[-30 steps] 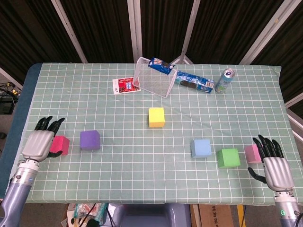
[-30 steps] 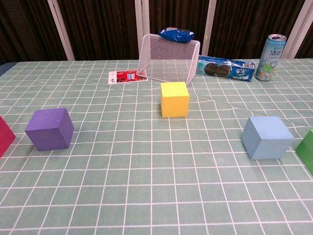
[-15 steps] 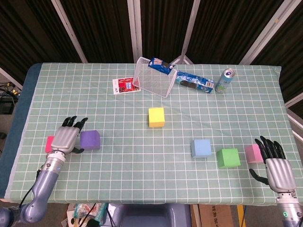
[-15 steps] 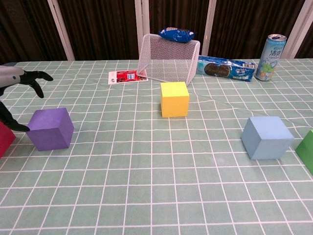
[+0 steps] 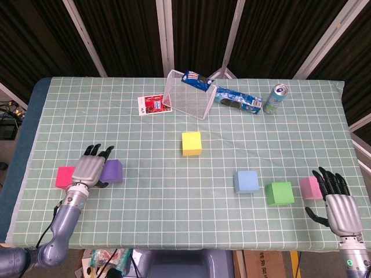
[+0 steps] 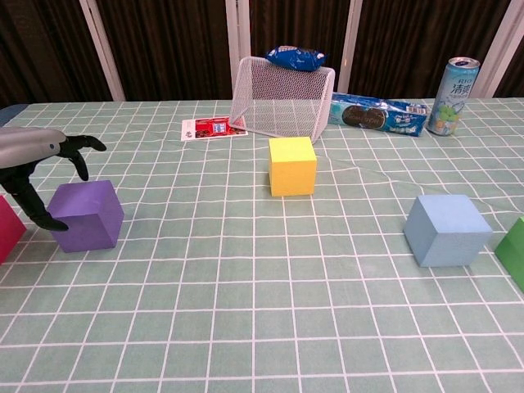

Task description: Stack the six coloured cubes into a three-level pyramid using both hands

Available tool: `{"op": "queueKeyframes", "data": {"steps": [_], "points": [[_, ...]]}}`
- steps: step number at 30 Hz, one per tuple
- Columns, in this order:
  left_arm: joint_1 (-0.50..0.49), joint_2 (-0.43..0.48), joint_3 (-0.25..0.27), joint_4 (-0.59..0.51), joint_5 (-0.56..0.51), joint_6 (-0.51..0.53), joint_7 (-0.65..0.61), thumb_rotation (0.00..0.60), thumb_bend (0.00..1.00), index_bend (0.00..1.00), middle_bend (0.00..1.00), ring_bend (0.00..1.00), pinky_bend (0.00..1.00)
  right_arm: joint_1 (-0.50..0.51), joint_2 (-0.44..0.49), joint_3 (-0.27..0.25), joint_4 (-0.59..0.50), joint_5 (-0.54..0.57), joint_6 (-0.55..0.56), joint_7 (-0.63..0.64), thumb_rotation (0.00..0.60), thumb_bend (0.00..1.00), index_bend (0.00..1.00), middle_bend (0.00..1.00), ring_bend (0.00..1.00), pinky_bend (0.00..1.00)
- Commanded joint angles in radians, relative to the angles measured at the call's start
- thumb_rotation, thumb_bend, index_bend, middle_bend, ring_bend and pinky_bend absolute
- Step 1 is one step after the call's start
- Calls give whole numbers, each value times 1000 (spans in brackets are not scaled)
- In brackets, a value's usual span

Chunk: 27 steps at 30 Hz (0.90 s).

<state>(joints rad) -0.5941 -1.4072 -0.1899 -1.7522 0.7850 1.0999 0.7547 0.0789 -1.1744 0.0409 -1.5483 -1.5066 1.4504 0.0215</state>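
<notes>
My left hand (image 5: 91, 168) hovers over the left part of the purple cube (image 5: 113, 171), fingers spread and holding nothing. In the chest view the left hand (image 6: 37, 160) arches above the purple cube (image 6: 86, 214), with the thumb down in front of its near face. A magenta cube (image 5: 65, 176) lies just left of it. The yellow cube (image 5: 191, 143) sits mid-table. To the right, the blue cube (image 5: 247, 181), green cube (image 5: 280, 193) and pink cube (image 5: 309, 187) stand in a row. My right hand (image 5: 336, 204) is open near the front edge, just right of the pink cube.
At the back stand a tipped wire basket (image 5: 188, 95) with a blue snack bag (image 5: 196, 80) on it, a cookie pack (image 5: 239, 101), a drink can (image 5: 274, 98) and a red card (image 5: 154, 105). The table's front edge lies close to both hands.
My left hand has moved right from the magenta cube to above the purple cube, uncovering the magenta cube. The right hand and all cubes stay where they were.
</notes>
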Motion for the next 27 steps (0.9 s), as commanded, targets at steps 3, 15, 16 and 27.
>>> {"op": "queueKeyframes", "data": {"steps": [3,15,16,27], "points": [[-15,-12,6,19,-14,-3,0,600,243,0,329,3,63,1,-1,1,0,4,-3,1,600,243,0,0,0,0],[-55,-17,-7,18,-22,-10,-25,600,390,12,427,34,85,-1,-5,9,0,34,-16,9,600,243,0,0,0,0],[-58,-11,-11,7,-20,-9,-25,600,390,12,428,34,85,-2,-5,9,0,38,-17,8,600,243,0,0,0,0],[-184,28,-115,-60,-102,-29,39,600,389,11,428,34,85,0,-8,23,-5,82,-41,8,600,242,0,0,0,0]]}}
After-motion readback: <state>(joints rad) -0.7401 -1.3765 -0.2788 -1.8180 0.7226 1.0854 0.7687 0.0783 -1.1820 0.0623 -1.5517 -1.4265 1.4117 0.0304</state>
